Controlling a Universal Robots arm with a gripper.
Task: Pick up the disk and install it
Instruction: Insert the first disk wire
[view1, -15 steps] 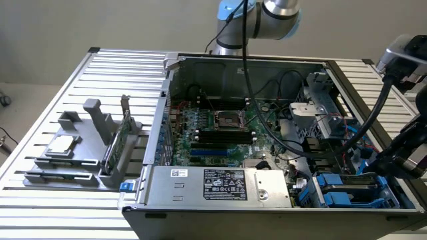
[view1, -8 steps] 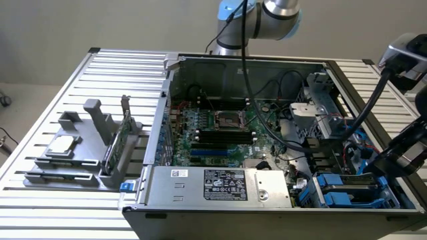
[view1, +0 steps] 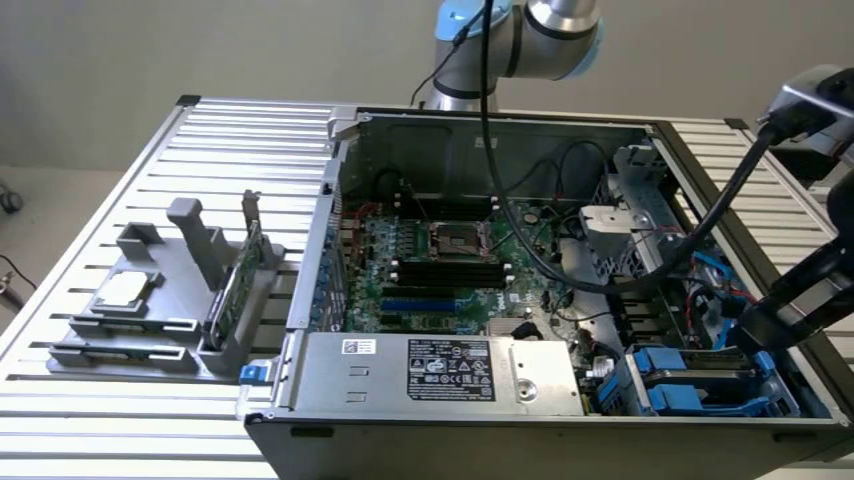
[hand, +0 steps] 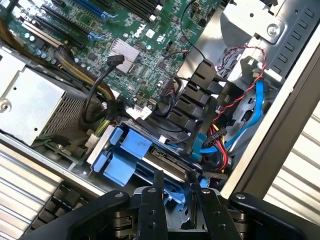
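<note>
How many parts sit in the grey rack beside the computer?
2: a silver chip lying flat, and a green card standing on edge nearest the computer.

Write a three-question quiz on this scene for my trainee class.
1. True or false: the disk lies outside the computer case.
2. The disk's carrier is: A red, B blue, C green?
3. Which part is the claw nearest to?
Key: 1 false; 2 B; 3 the disk.
</note>
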